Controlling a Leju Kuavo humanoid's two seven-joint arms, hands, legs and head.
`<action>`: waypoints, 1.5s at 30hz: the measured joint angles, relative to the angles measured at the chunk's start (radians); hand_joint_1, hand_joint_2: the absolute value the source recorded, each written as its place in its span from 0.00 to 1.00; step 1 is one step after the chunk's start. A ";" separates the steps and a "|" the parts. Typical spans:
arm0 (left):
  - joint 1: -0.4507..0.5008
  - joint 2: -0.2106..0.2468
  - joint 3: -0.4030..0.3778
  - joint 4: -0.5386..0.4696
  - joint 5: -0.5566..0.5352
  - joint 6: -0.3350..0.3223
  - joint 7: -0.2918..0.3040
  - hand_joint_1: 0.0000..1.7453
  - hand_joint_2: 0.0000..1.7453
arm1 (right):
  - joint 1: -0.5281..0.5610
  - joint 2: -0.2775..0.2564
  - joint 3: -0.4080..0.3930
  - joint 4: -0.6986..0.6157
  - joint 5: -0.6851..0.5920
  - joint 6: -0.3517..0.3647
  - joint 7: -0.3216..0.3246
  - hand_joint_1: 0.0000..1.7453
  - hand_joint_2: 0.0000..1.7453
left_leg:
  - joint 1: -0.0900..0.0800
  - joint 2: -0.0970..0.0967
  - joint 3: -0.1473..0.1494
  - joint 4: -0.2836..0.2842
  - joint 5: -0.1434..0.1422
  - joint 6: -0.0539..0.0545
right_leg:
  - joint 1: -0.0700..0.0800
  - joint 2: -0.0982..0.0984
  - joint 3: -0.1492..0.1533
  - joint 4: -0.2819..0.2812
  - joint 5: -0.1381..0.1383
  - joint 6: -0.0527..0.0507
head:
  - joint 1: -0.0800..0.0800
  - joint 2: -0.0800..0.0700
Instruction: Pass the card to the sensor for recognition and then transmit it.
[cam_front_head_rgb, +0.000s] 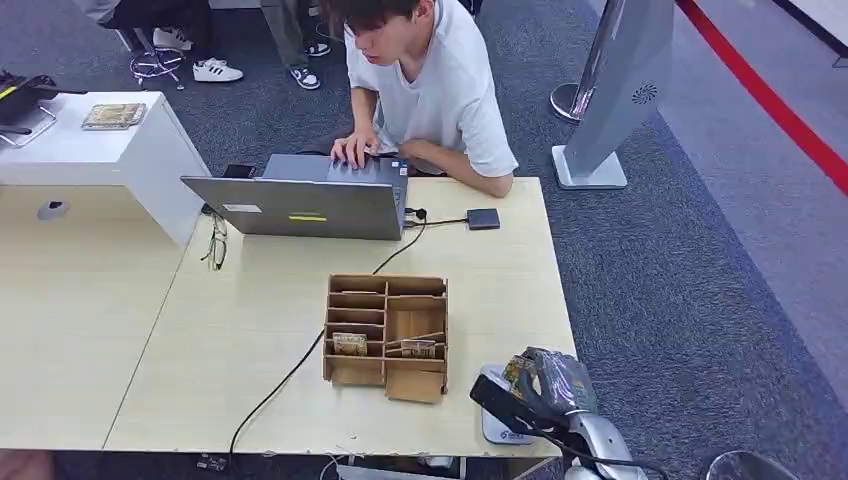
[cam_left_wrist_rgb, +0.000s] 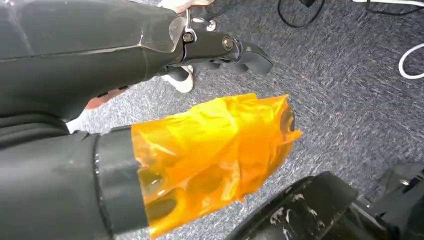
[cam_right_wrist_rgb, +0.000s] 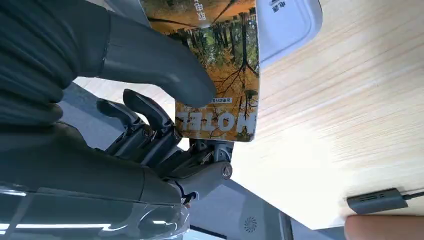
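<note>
My right hand (cam_front_head_rgb: 548, 382) is at the table's near right corner and holds a card (cam_front_head_rgb: 518, 372) just above the white sensor pad (cam_front_head_rgb: 492, 424). In the right wrist view the card (cam_right_wrist_rgb: 220, 65) shows an autumn forest picture and the word HOTEL. The thumb (cam_right_wrist_rgb: 165, 70) presses on its face and the dark fingers (cam_right_wrist_rgb: 145, 125) lie behind it, with the sensor pad (cam_right_wrist_rgb: 290, 25) right past the card's edge. My left hand (cam_left_wrist_rgb: 200, 150) hangs over grey carpet, its thumb wrapped in orange tape, and holds nothing.
A wooden card box (cam_front_head_rgb: 385, 335) with cards in its slots stands mid-table, left of the sensor. A black cable (cam_front_head_rgb: 290, 375) runs from the laptop (cam_front_head_rgb: 300, 205), where a person (cam_front_head_rgb: 430, 90) types. A small black device (cam_front_head_rgb: 483, 218) lies beside the laptop.
</note>
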 joint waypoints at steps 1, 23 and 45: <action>0.001 0.000 0.003 -0.002 -0.002 0.000 0.000 0.00 0.00 | 0.000 0.001 -0.002 0.000 0.000 0.001 0.000 1.00 1.00 | 0.000 0.000 0.000 0.000 0.000 0.000 | 0.000 0.000 0.000 0.000 0.000 0.000 | 0.000 0.000; 0.018 -0.008 0.058 -0.015 -0.047 -0.022 0.000 0.00 0.00 | -0.001 0.016 -0.015 0.004 0.037 -0.002 -0.002 1.00 1.00 | 0.000 0.000 0.000 0.000 0.000 0.000 | 0.000 0.000 0.000 0.000 0.000 0.000 | 0.000 0.000; 0.046 -0.035 0.164 -0.037 -0.146 -0.070 -0.006 0.00 0.00 | -0.005 0.038 -0.027 0.029 0.072 -0.021 0.000 1.00 1.00 | 0.000 0.000 0.000 0.000 0.000 0.000 | 0.000 0.000 0.001 0.000 0.000 0.000 | 0.000 0.000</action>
